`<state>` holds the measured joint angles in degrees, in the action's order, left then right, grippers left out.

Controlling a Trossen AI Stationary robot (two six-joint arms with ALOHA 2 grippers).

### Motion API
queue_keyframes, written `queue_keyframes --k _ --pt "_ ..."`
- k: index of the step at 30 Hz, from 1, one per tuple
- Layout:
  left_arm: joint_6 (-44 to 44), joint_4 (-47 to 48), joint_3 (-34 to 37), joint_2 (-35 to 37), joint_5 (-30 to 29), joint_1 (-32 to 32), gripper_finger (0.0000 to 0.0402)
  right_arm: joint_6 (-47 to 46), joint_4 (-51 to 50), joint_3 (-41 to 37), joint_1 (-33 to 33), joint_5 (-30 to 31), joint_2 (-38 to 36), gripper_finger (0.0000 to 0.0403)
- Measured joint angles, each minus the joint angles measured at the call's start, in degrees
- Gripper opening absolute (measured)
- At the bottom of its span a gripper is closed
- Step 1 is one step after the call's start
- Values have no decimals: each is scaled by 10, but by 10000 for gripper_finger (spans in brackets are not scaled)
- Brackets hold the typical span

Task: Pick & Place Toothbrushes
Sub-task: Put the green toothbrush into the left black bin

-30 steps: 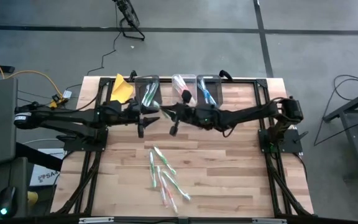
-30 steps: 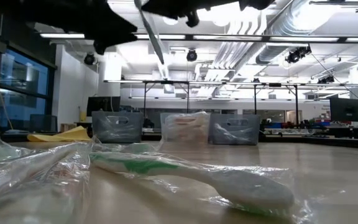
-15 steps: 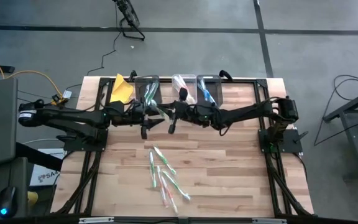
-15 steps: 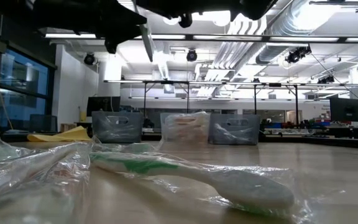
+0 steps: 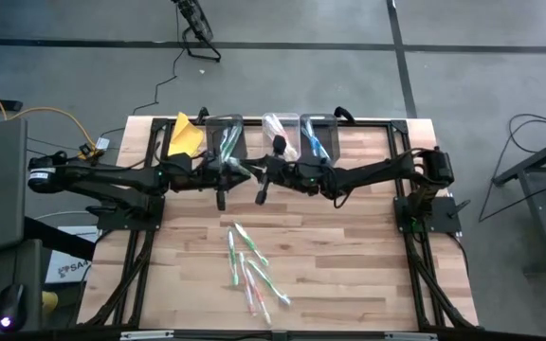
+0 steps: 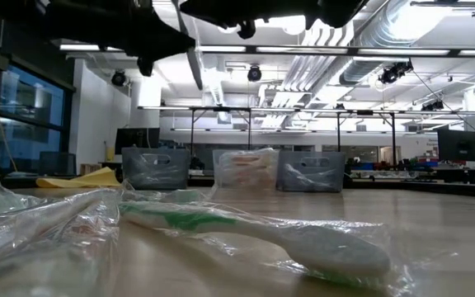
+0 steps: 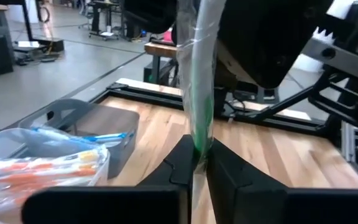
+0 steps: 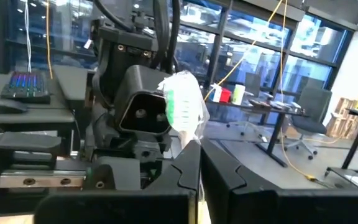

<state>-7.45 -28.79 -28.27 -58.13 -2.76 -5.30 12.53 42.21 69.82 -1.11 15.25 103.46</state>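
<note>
**Two jaws, one wrapped brush, above the back bins**

Two arms meet over the far half of the counter (image 5: 349, 275), at 12 o'clock from the loose pile. Since half a second ago the left jaws (image 5: 222, 182) have crept a touch further toward the right arm, and the slanting brush seen from table height has moved slightly to the left; a second ago the two were plainly further apart.

Both arms reach in level from their sides. The left jaws are closed on the green toothbrush (image 7: 201, 81), still in its clear wrapper. The right jaws (image 5: 265, 182) pinch the same brush at its other end, the wrapped green-and-white head (image 8: 185, 109) sticking out past the fingers.

Under them stand three bins (image 5: 224, 128). More wrapped toothbrushes (image 5: 249, 270) lie scattered at 6 o'clock on the counter. The yellow cloth (image 5: 186, 135) sits at 11 o'clock.
</note>
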Motion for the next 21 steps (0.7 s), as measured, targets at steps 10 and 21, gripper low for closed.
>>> queue_keyframes --k 10,21 --pt "33 92 -1 19 -99 -8 12 -34 -132 0 7 84 -54 99" --pt "-38 436 -132 -2 -132 -181 12 -133 -416 0 7 169 -149 233"
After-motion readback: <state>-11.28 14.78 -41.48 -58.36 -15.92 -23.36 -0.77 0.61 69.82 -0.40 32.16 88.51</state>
